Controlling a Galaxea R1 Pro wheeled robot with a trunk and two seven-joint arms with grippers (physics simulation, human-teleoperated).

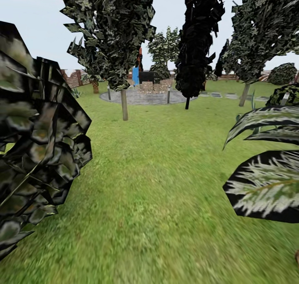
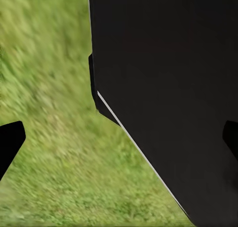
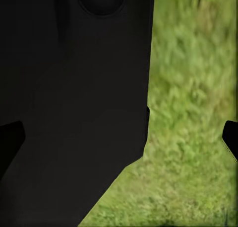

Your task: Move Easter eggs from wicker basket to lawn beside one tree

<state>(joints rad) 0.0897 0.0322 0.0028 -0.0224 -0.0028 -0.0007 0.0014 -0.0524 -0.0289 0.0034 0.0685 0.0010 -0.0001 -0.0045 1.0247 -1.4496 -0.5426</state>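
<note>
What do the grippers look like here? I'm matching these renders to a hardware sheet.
In each wrist view the left gripper and right gripper appear as flat matte-black fingertips with angled edges at the frame's sides. A large black body panel with a thin pale edge sits beside the lawn. No cables or markings are visible.

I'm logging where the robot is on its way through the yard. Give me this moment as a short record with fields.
setting: garden, lawn ahead
straight pale-trunk tree, left of centre, on the grass
black tree, right of centre
leaning tree, far right
paved patio, behind the trees
fence, at the back
near foliage: leaves crowd both picture edges
left hand: open, over grass
right hand: open, over grass
</note>
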